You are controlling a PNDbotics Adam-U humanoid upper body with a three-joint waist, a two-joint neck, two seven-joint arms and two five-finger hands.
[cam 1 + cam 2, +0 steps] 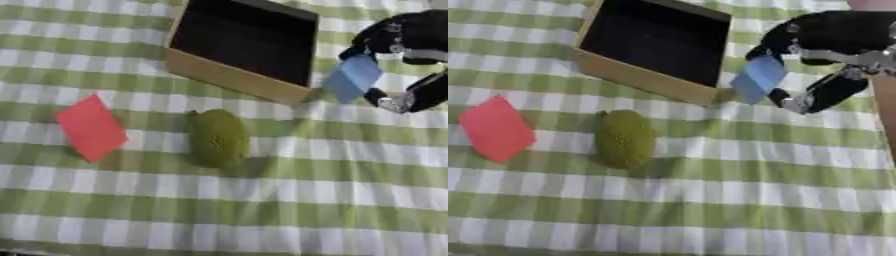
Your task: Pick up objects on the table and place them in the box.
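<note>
Right hand (820,65) pinches a blue card (758,78) between curled fingers, tilted, just right of the box's (229,77) near right corner. Inside, the box looks dark; contents cannot be told. On the checked cloth (306,200) a green oval fruit (218,138) lies lengthwise near-to-far; a red card (90,128) sits left.

Even soft light, faint shadows, blurry throughout

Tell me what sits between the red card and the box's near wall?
Only bare checked cloth separates the red card from the box; the left eye view shows it.
</note>
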